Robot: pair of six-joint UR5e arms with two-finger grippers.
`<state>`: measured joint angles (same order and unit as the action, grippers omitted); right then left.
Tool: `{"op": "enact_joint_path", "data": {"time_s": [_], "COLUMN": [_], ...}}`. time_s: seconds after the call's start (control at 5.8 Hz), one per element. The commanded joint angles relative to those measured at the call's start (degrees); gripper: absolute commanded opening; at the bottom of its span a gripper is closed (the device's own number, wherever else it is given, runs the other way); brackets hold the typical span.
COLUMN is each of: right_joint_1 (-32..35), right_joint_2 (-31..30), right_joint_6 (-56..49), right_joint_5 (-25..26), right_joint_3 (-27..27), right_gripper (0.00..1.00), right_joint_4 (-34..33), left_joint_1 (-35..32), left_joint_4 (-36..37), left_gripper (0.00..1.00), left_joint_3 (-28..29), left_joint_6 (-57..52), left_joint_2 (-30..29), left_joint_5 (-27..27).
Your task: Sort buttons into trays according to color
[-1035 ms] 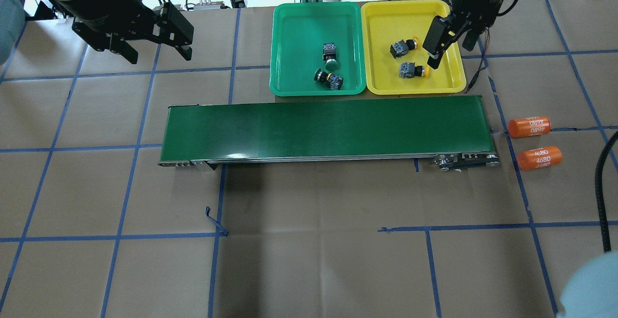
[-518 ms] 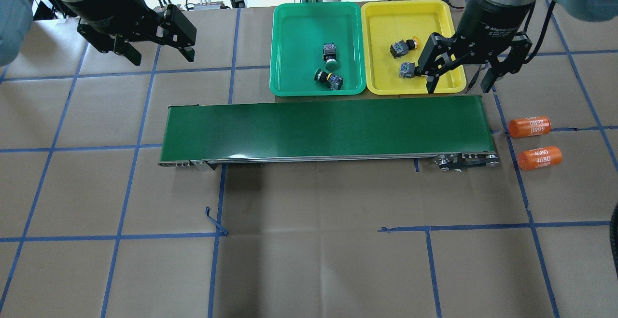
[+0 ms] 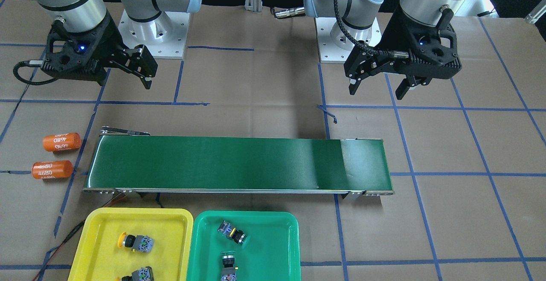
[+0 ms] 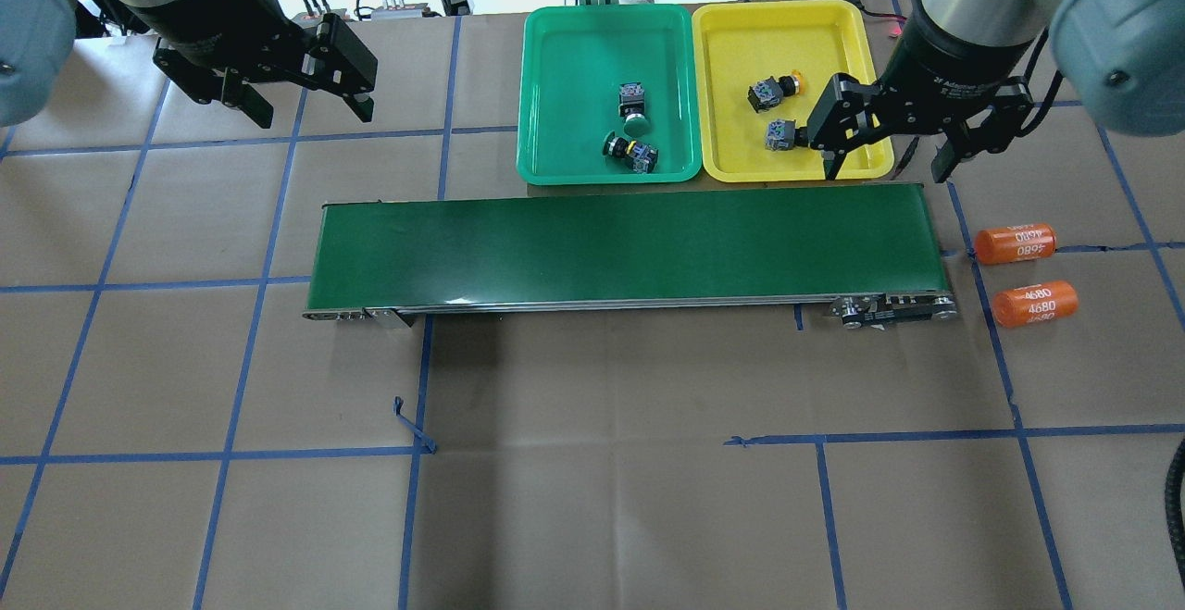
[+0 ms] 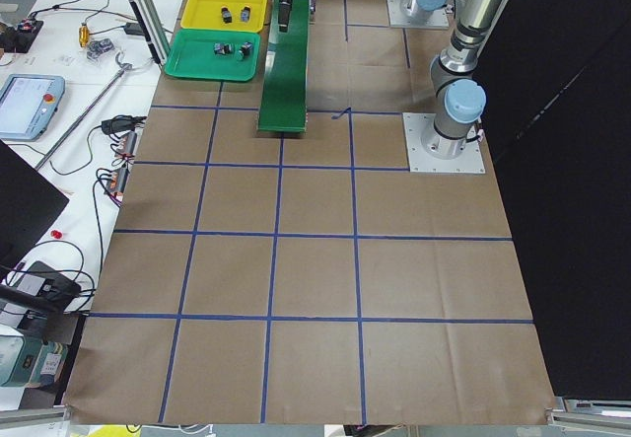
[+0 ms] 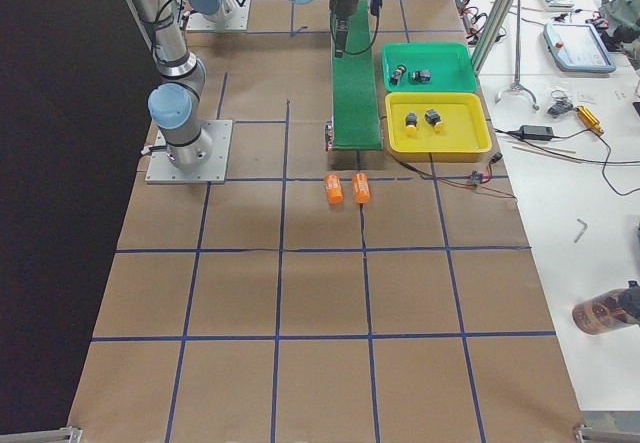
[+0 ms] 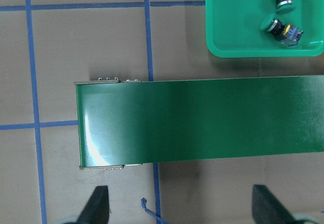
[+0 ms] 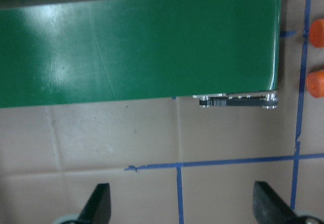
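Hovering upper right in the overhead view, the right gripper (image 4: 885,170), jaws apart, hides one cap of two yellow-capped push-button switches (image 4: 773,90) in the yellow plastic tray (image 4: 741,45). Two green-capped switches (image 4: 632,99) sit in the green plastic tray (image 4: 555,82). Upper left, the left gripper (image 4: 313,112) gapes. Below them runs the dark-green conveyor belt (image 4: 620,240), with orange cylinders (image 4: 1015,243) at right.

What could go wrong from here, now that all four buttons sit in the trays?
The open right gripper hangs, in the overhead view, over the yellow tray's belt-side corner, close to a yellow button; a low sweep might clip the rim or knock that button out. The two orange cylinders lie on their sides beside the conveyor belt's end and could roll if brushed.
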<state>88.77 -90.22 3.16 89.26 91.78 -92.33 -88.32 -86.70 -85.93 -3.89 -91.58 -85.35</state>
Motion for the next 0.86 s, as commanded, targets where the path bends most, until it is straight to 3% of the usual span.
{"op": "enact_joint_path", "data": {"time_s": [0.0, 0.17, 0.69], "right_joint_1": [0.00, 0.00, 0.00], "right_joint_2": [2.40, 3.55, 3.74], "right_joint_6": [1.48, 3.50, 3.52], "right_joint_5": [0.30, 0.13, -0.22], "right_joint_3": [-3.08, -5.19, -5.12], "right_gripper": [1.00, 1.00, 1.00], "right_joint_4": [-1.11, 1.69, 1.98], "left_joint_1": [-0.01, -0.10, -0.01], "left_joint_4": [0.03, 0.04, 0.04], "left_gripper": [0.98, 0.98, 0.98], "left_joint_3": [-0.03, 0.06, 0.50], "left_joint_6": [0.03, 0.20, 0.82], "left_joint_2": [-1.05, -0.79, -1.93], "left_joint_5": [0.10, 0.19, -0.34]}}
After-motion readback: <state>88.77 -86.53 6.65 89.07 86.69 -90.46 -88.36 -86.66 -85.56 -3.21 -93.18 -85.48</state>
